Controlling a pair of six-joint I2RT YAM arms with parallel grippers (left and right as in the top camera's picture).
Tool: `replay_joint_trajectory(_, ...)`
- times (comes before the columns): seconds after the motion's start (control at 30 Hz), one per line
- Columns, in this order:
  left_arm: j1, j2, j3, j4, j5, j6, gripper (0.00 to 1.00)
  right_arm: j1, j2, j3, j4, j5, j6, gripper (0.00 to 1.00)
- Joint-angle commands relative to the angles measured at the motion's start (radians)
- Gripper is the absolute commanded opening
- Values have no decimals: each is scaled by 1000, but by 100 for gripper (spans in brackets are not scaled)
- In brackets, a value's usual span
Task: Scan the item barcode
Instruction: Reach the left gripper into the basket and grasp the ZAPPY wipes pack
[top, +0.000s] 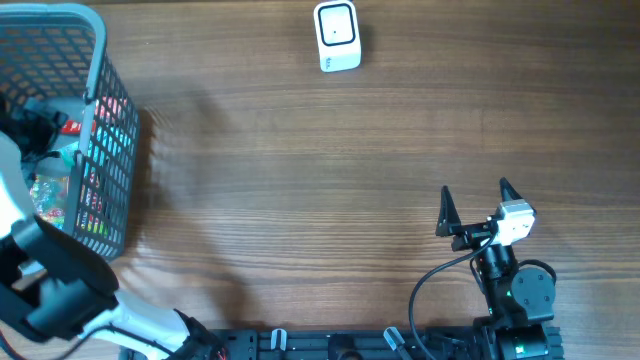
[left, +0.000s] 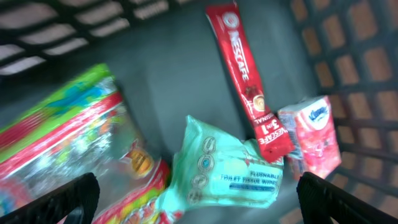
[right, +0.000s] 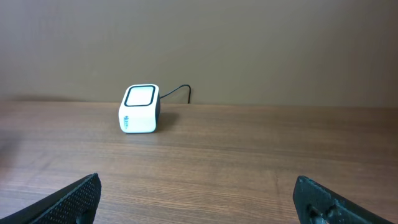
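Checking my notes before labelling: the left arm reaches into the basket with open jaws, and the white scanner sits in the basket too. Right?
Not quite. The overhead view shows the white scanner standing on the table, far from the basket. The left arm does reach into the basket with open jaws.

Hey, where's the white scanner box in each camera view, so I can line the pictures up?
Overhead: the white scanner sits at the top edge, just right of centre.
Left wrist: not in it; this view looks into the basket.
Right wrist: left of centre, at mid-height.
Shared landmark: the wooden table, in overhead and right wrist; the basket links overhead and left wrist.
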Motion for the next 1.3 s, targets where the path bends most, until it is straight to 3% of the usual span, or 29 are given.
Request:
replay_joint_trajectory(0.0,2,93,10,35,138,159,100,2,-3,-1,5,2,-13,100)
replay_joint_trajectory(0.27,-6,194,2,62,154,180,98,2,-3,-1,5,2,-13,100)
replay_joint_trajectory(0.37,-13,195,-34,75,154,180,88,2,-3,-1,5,2,-13,100)
replay_joint_trajectory(0.47,-13,195,-49,84,154,176,47,2,-3,-1,5,2,-13,100)
replay_joint_trajectory(0.53,-13,195,-49,84,154,176,42,2,-3,-1,5,2,-13,100)
replay_joint_trajectory(0.6,-13,195,-49,85,154,176,13,2,-3,-1,5,2,-13,100)
replay_joint_trajectory(0.63,-13,193,-48,93,154,172,5,2,-3,-1,5,2,-13,100)
replay_joint_trajectory(0.77,0,130,16,79,153,173,4,2,-3,-1,5,2,-13,100)
replay_joint_trajectory(0.9,14,-42,88,77,129,167,4,2,-3,-1,5,2,-13,100)
replay_joint_trajectory(1.07,8,-281,110,79,71,58,4,2,-3,-1,5,2,-13,100)
replay_joint_trajectory(1.2,-70,-441,110,53,30,45,4,2,-3,-1,5,2,-13,100)
replay_joint_trajectory(1.27,-152,-507,110,37,-99,51,4,2,-3,-1,5,2,-13,100)
